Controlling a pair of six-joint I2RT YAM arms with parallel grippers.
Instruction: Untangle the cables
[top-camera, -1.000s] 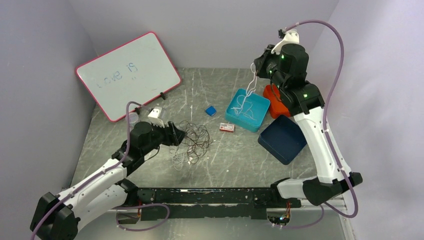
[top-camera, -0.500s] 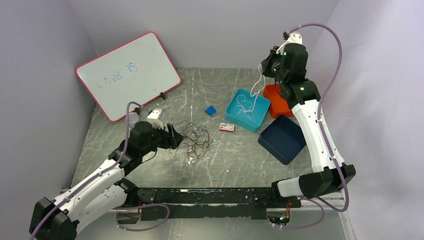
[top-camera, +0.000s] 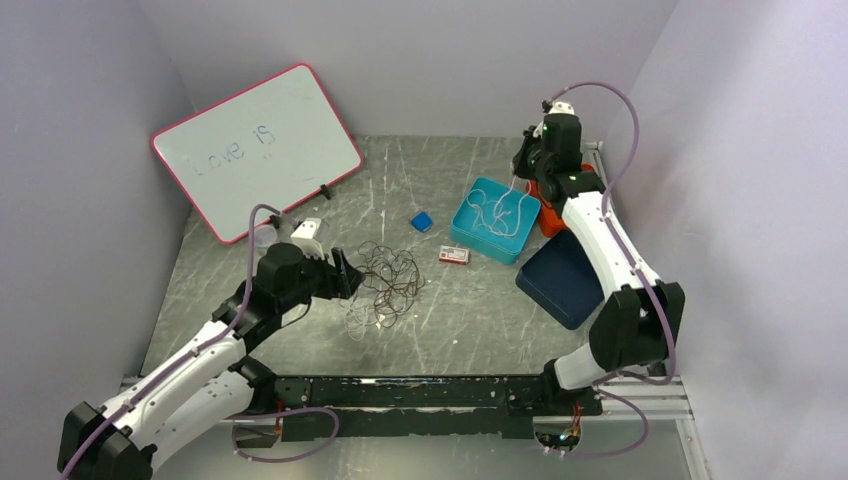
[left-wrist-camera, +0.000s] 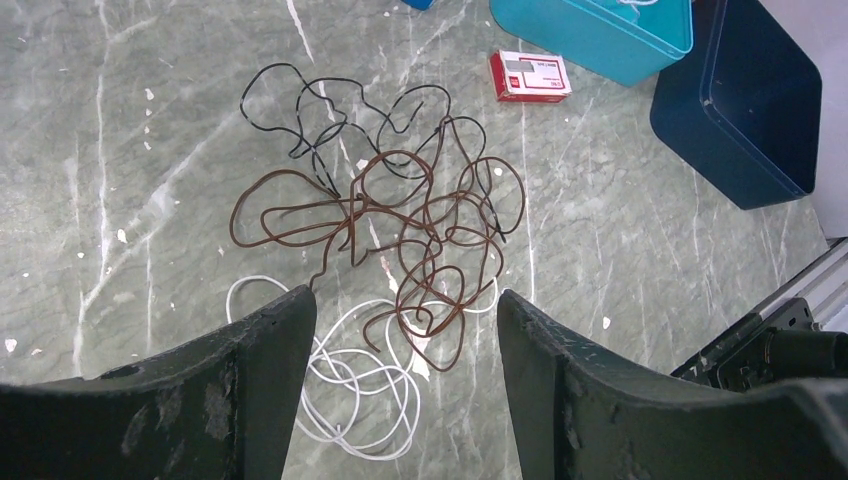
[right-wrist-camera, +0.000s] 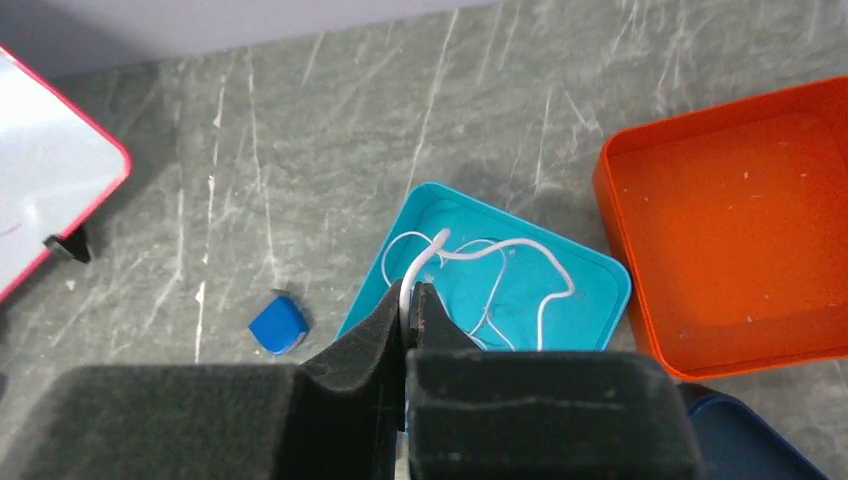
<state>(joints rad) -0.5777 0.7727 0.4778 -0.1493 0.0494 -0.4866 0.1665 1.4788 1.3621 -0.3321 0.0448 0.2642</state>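
Two places for the cables at this moment. Most of them in one loose tangle (left-wrist-camera: 400, 230) on the table (left-wrist-camera: 120, 150): brown and black loops crossing each other, with white loops (left-wrist-camera: 345, 385) at the near edge, partly under the brown ones. One white cable (right-wrist-camera: 432, 243) apart from this, already separated, hanging from the right fingers (right-wrist-camera: 410, 312) down into the teal tray (right-wrist-camera: 580, 300), with the lower part lying in curves on the bottom.

Closed fully on the upper end of that white cable, and held above the tray, probably to let the slack fall inside the walls and not over the rim. Just beside it the orange tray (right-wrist-camera: 740, 230), and near as well the dark blue tray (top-camera: 565, 278), likely meant for other cables, maybe one colour each.

As for the left fingers (top-camera: 346, 276): wide open, gripping nothing, well above the table at the left side of the tangle and pointing into it, with loops visible between them in the wrist view. Seemingly placed there to take or to pin down the next cable. Not touching the white loops, only above them. Brown and black much interlaced, so a slow, careful pull needed; otherwise a risk of dragging the whole tangle along.
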